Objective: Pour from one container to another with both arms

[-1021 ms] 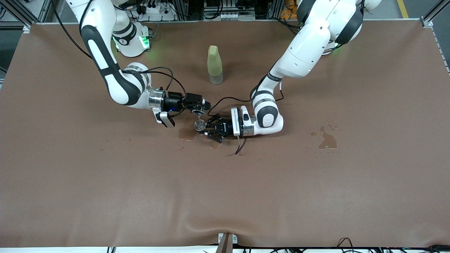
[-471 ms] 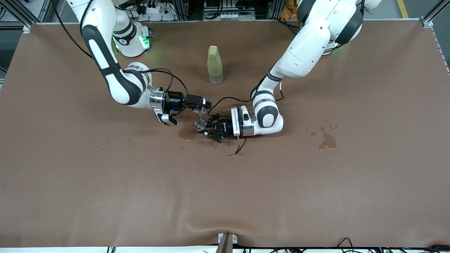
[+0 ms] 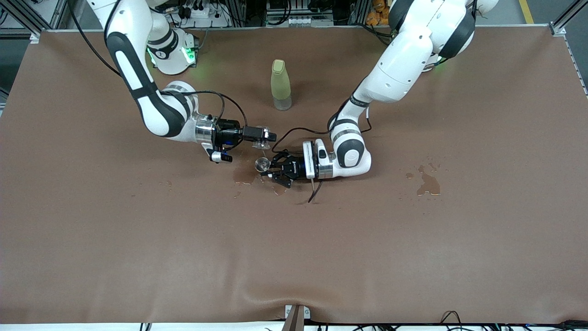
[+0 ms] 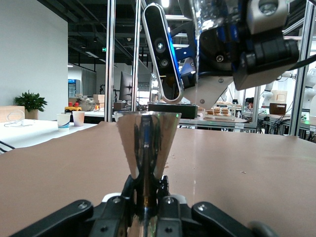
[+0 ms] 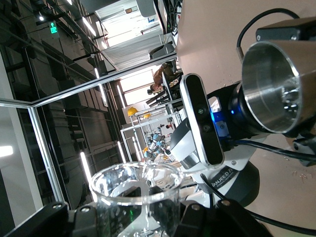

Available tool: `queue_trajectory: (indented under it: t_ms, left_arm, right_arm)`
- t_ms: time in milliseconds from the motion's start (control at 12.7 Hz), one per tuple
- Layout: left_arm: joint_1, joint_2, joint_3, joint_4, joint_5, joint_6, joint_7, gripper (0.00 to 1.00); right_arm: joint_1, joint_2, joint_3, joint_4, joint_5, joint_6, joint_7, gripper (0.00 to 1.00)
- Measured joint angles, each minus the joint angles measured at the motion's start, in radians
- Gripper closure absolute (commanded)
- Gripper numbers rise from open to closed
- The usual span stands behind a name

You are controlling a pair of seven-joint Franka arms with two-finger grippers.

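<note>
**Pour in hand: glass tipped above the metal cup**

The clear glass [image 3: 261,143] hangs tilted on its side over the metal cup [image 3: 262,164], mouth toward it, near the middle of the table [image 3: 138,257]. The right gripper [image 3: 262,136] has its jaws closed on the glass. The left gripper [image 3: 271,171], low over the table, has its jaws closed on the cup's narrow base, holding it upright, mouth up.

Judging by the tilt, the pour itself is under way or about finished. Next the right arm likely needs to roll the glass upright without drifting off the cup's rim, while the left arm holds steady.

Wet patches [image 3: 242,175] darken the table by the cup, another [image 3: 429,184] toward the left arm's end. A green bottle [image 3: 280,84] stands toward the robots' edge.
</note>
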Motion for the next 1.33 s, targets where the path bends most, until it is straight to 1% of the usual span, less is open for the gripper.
queue_trajectory:
  t_ms: [79, 236, 550, 864, 1099, 1335]
  left_arm:
    - [0.0, 0.0, 0.0, 0.0, 0.0, 0.0, 0.0, 1.0]
    - [0.0, 0.0, -0.004, 0.0, 0.0, -0.001, 0.0, 1.0]
    - [0.011, -0.005, -0.012, 0.003, -0.008, -0.002, 0.0, 1.0]
    - [0.064, -0.013, -0.013, 0.011, -0.01, -0.005, -0.01, 1.0]
    - [0.109, -0.018, -0.013, 0.013, -0.01, -0.005, -0.019, 1.0]
    - [0.167, -0.018, -0.011, 0.012, -0.01, -0.004, -0.031, 1.0]
  right_arm:
    - [0.0, -0.002, -0.001, 0.004, -0.003, 0.0, -0.014, 1.0]
    - [0.0, -0.012, -0.006, 0.016, -0.016, 0.003, -0.104, 1.0]
    - [-0.029, -0.023, -0.023, 0.025, -0.096, 0.01, -0.403, 1.0]
    - [-0.071, -0.023, -0.041, 0.026, -0.168, 0.01, -0.667, 1.0]
    - [-0.133, -0.023, -0.051, 0.028, -0.267, -0.007, -0.826, 1.0]
    - [-0.246, -0.024, -0.057, 0.03, -0.398, -0.106, -0.923, 1.0]
